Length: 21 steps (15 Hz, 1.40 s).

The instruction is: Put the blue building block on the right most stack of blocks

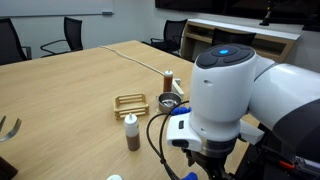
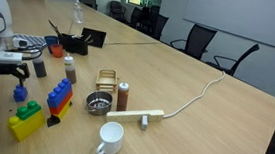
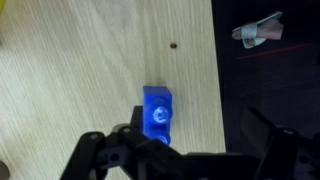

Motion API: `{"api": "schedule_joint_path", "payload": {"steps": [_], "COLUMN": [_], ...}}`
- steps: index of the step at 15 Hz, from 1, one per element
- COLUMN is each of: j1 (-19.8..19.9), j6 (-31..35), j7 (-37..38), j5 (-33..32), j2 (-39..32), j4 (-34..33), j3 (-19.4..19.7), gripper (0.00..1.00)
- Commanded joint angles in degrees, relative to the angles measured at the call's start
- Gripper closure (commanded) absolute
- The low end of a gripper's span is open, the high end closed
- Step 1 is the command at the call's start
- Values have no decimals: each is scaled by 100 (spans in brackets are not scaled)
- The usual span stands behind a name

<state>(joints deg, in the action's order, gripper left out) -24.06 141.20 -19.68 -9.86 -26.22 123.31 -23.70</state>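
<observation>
The blue building block (image 3: 158, 108) is a small studded brick lying on the wooden table near its edge; it also shows in an exterior view (image 2: 20, 94). My gripper (image 3: 185, 155) hangs just above it, with the fingers spread wide and the block close to one finger. In an exterior view the gripper (image 2: 17, 77) is directly over the block. The yellow brick with a green brick on top (image 2: 25, 119) stands a short way in front of the block. In the other exterior view the arm hides most of the stacks.
A blue-over-red brick stack with black wheels (image 2: 59, 98) stands beside the yellow stack. A metal strainer (image 2: 97, 104), sauce bottles (image 2: 123, 96), a wooden rack (image 2: 107, 78), a white mug (image 2: 110, 137) and a power strip (image 2: 136, 116) sit nearby. The table edge (image 3: 214, 80) runs beside the block.
</observation>
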Motion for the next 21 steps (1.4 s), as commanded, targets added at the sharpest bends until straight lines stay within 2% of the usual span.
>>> {"api": "schedule_joint_path", "payload": {"steps": [1,10,14,15,16,21], "j1": [-234,-463,-518,-549,-574,-920], "j6": [192,600,576,573,572,374], "j7": [463,721,712,719,727,1151], "j5": [-461,-895,-1043,-1095,-1126,-1613], "j2": [-99,-683,-853,-875,-896,-831], "j4": [-62,-366,-509,-532,-556,-648], "j3": [265,501,591,620,636,962], "gripper": [0,0,0,11,26,61]}}
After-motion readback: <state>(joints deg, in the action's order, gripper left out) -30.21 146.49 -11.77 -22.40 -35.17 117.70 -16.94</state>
